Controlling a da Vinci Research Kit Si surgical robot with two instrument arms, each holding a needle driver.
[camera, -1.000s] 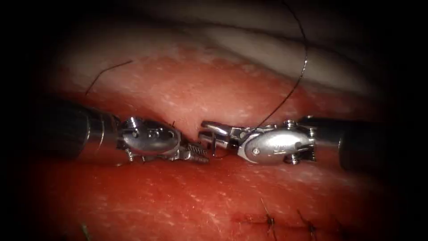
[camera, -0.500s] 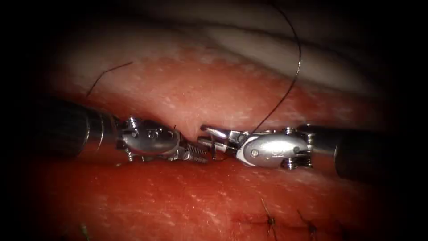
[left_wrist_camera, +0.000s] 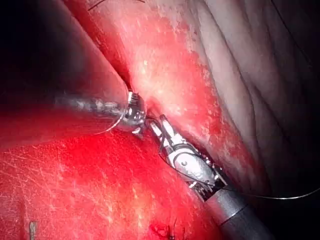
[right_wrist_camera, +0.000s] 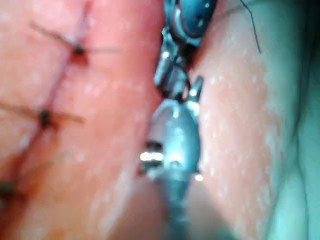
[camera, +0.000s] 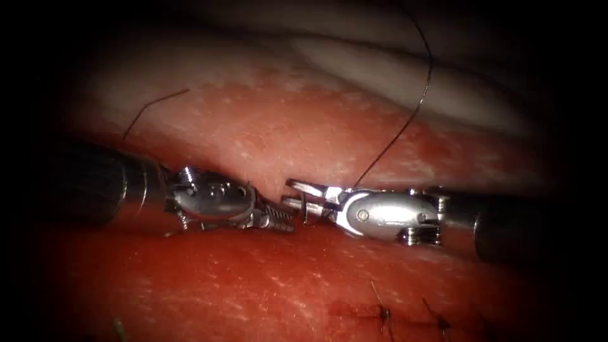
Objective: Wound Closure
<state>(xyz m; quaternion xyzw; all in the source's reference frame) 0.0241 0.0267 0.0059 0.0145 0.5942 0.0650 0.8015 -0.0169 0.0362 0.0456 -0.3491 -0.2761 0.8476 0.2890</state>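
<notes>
In the fold of the tissue (camera: 266, 145), I am holding both tools tip to tip: right tool (camera: 303, 197) parted, thread (camera: 396, 136) trailing behind it; left tool (camera: 278, 219) clenched, contents hidden.

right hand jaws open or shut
Open: in the endoscope view the right hand shows two tips apart with a dark gap between them, beside the left hand. Whether they hold anything: cannot tell.

The tissue (camera: 272, 285) was glistening red with fine white flecks, paling to cream toward its far edge, the thread (camera: 405, 123) was thin and black, dark stitches (camera: 383, 312) sat near its front edge, and both tools, left (camera: 278, 218) and right (camera: 301, 195), were polished silver on dark shafts.
</notes>
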